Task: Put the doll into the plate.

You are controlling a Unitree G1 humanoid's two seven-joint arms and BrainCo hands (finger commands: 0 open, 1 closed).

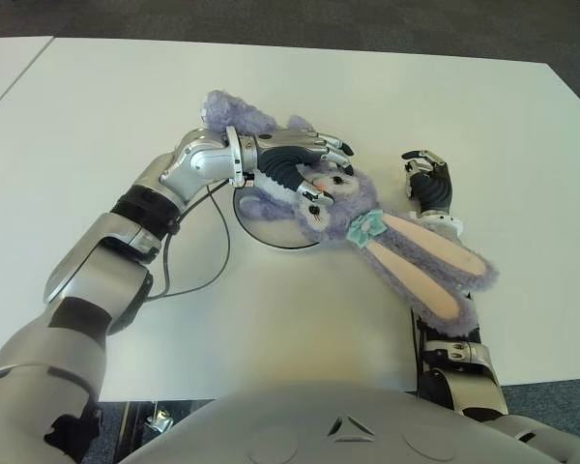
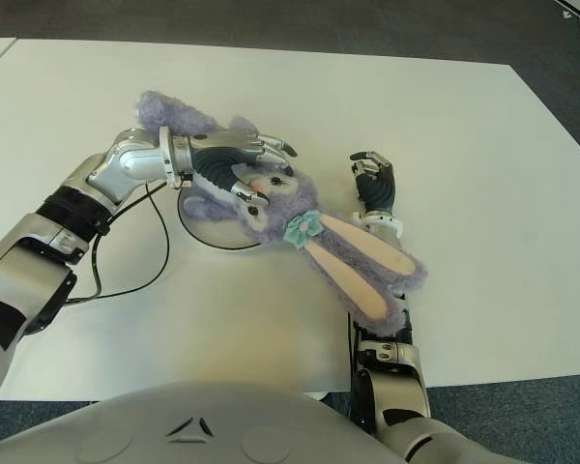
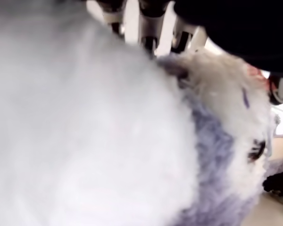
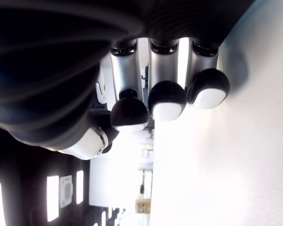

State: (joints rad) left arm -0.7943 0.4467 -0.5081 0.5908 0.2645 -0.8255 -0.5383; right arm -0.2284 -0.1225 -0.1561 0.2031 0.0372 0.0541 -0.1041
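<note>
Purple plush rabbit doll (image 1: 348, 208) is over the plate (image 1: 271, 232), head above the plate's right rim, long pink-lined ears trailing toward me across the right forearm. I see my left hand (image 1: 295, 169) over its head and body, fingers (image 1: 331, 147) spread open. Right hand (image 1: 427, 182) is just right of the doll, fingers curled, holding nothing. White table (image 1: 126, 106) underneath.
</note>
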